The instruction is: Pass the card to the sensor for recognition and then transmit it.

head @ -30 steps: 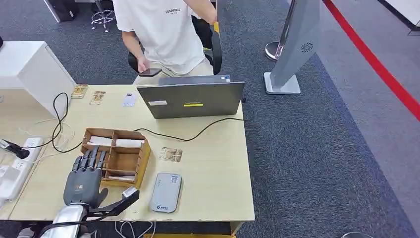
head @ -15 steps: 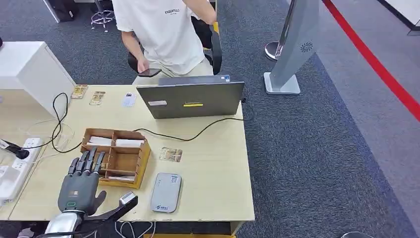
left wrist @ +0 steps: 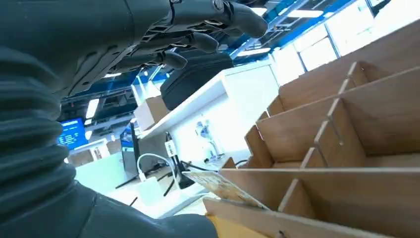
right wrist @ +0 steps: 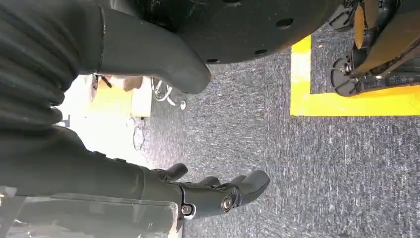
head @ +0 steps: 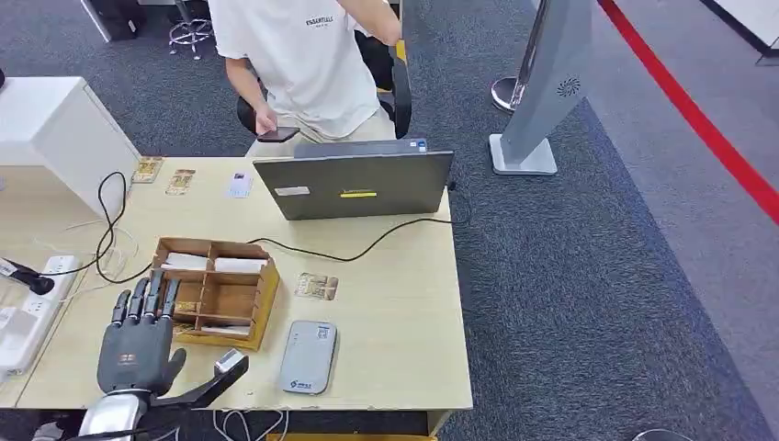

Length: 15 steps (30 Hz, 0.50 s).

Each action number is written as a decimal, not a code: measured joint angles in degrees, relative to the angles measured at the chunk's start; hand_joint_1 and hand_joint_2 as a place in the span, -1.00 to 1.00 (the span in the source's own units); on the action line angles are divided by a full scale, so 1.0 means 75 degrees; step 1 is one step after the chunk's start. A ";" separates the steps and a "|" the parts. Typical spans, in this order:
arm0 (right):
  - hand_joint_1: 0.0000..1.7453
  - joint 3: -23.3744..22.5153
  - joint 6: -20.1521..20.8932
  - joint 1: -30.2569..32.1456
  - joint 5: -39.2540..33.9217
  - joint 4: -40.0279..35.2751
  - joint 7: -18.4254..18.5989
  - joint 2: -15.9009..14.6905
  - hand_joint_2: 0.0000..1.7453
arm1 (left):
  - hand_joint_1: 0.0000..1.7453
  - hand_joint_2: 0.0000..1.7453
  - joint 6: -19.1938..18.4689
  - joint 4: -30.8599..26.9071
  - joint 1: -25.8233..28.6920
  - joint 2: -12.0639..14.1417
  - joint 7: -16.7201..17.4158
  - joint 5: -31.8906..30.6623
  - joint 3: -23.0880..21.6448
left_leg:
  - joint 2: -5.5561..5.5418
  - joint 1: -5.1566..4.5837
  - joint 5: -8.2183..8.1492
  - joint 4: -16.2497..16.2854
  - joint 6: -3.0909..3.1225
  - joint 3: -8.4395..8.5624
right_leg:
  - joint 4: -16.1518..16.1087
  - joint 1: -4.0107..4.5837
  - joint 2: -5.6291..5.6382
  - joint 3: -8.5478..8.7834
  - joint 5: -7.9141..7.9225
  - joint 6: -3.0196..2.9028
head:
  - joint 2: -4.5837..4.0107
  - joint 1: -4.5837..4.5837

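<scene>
A gold-patterned card [head: 317,287] lies on the table beside the wooden divider box [head: 267,296]. Another patterned card [head: 186,307] sits in a near compartment of the box; the left wrist view shows this card [left wrist: 223,187] sticking out over a divider. The grey card sensor [head: 308,356] lies flat near the table's front edge. My left hand [head: 138,342] hovers at the box's near left corner, fingers straight and spread, holding nothing. In the right wrist view my right hand [right wrist: 218,193] hangs over the carpet with loosely extended fingers, empty.
A closed-back laptop [head: 354,184] stands at the far side, its cable crossing the table. A person in a white shirt [head: 303,55] sits behind it holding a phone. Three small cards [head: 181,181] lie near the far edge. A power strip [head: 32,308] and cables lie at left.
My left hand has risen slightly and stays at the wooden box's near left corner, with its fingers still spread and empty.
</scene>
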 joint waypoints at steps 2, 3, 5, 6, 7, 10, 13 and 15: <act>-1.00 0.0020 0.0003 -0.0002 0.0015 0.0003 0.0009 0.0000 1.00 | -1.00 1.00 0.0093 0.0035 -0.0001 -0.0012 0.0012 -0.0003 0.0052 | 0.0000 0.0000 0.0000 0.0000 0.0000 0.0000 | 0.0000 0.0000 0.0000 0.0000 0.0000 0.0000 | 0.0000 0.0000; -1.00 0.0038 0.0003 -0.0005 0.0021 0.0003 0.0029 0.0000 1.00 | -1.00 1.00 0.0120 0.0058 -0.0002 -0.0018 0.0012 -0.0003 0.0082 | 0.0000 0.0000 0.0000 0.0000 0.0000 0.0000 | 0.0000 0.0000 0.0000 0.0000 0.0000 0.0000 | 0.0000 0.0000; -1.00 0.0090 0.0003 -0.0006 0.0032 0.0009 0.0047 0.0000 1.00 | -1.00 1.00 0.0137 0.0105 -0.0006 -0.0044 0.0015 -0.0003 0.0146 | 0.0000 0.0000 0.0000 0.0000 0.0000 0.0001 | 0.0000 0.0000 0.0000 0.0000 0.0000 0.0000 | 0.0000 0.0000; -1.00 0.0116 0.0003 -0.0006 0.0035 0.0009 0.0047 0.0000 1.00 | -1.00 1.00 0.0140 0.0134 -0.0007 -0.0050 0.0015 -0.0003 0.0163 | 0.0000 0.0000 0.0000 0.0000 0.0000 0.0001 | 0.0000 0.0000 0.0000 0.0000 0.0000 0.0000 | 0.0000 0.0000; -1.00 0.0128 0.0003 -0.0007 0.0044 0.0009 0.0047 0.0000 1.00 | -1.00 1.00 0.0146 0.0154 -0.0008 -0.0055 0.0015 -0.0003 0.0172 | 0.0000 0.0000 0.0000 0.0000 0.0000 0.0001 | 0.0000 0.0000 0.0000 0.0000 0.0000 0.0000 | 0.0000 0.0000; -1.00 0.0163 0.0006 -0.0007 0.0047 0.0015 0.0047 0.0000 1.00 | -1.00 1.00 0.0155 0.0230 -0.0014 -0.0085 0.0015 -0.0003 0.0221 | 0.0000 0.0000 0.0000 0.0000 0.0000 0.0001 | 0.0000 0.0000 0.0000 0.0000 0.0000 0.0000 | 0.0000 0.0000; -1.00 0.0192 0.0006 -0.0008 0.0064 0.0020 0.0047 0.0000 1.00 | -1.00 1.00 0.0155 0.0312 -0.0041 -0.0111 0.0015 -0.0003 0.0303 | 0.0000 0.0000 0.0000 0.0000 0.0000 0.0000 | 0.0000 0.0000 0.0000 0.0000 0.0000 0.0000 | 0.0000 0.0003; -1.00 0.0207 0.0017 -0.0008 0.0073 0.0023 0.0047 0.0000 1.00 | -1.00 1.00 0.0152 0.0390 -0.0081 -0.0117 0.0015 0.0012 0.0358 | 0.0000 0.0000 0.0000 0.0000 0.0000 0.0000 | 0.0000 0.0000 0.0000 0.0000 0.0000 0.0000 | 0.0000 0.0000</act>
